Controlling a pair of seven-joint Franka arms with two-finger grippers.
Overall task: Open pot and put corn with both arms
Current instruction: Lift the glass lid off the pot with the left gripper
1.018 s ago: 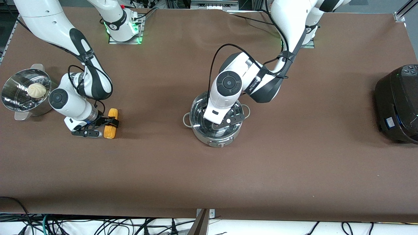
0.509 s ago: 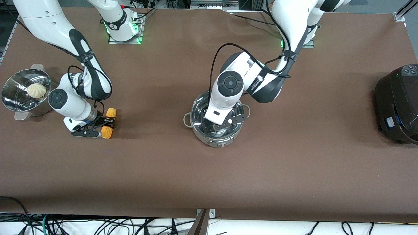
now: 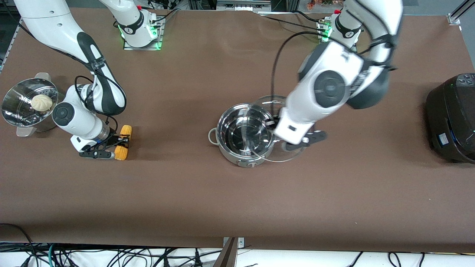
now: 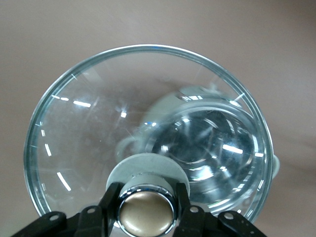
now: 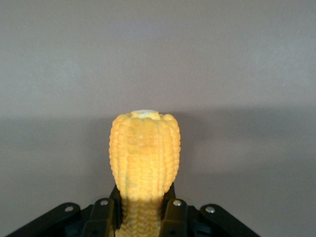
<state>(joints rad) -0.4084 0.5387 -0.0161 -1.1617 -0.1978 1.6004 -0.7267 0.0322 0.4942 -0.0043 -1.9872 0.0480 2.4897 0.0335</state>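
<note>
The shiny steel pot (image 3: 237, 157) stands uncovered in the middle of the table, its bowl bare. My left gripper (image 3: 297, 142) is shut on the round knob (image 4: 146, 213) of the glass lid (image 3: 272, 102). It holds the lid tilted in the air, partly over the pot's rim on the side toward the left arm's end. Through the lid (image 4: 98, 123) the pot (image 4: 207, 143) shows below. My right gripper (image 3: 111, 146) is shut on the yellow corn (image 3: 123, 142) low at the table, toward the right arm's end. The cob (image 5: 144, 153) sticks out past the fingers (image 5: 174, 217).
A perforated steel steamer (image 3: 15, 118) holding a white bun (image 3: 41, 102) stands beside the right arm at that end of the table. A large black cooker (image 3: 452, 118) sits at the left arm's end.
The left arm has lifted the lid off the pot and swung it toward the left arm's end. The right gripper has closed on the corn.
</note>
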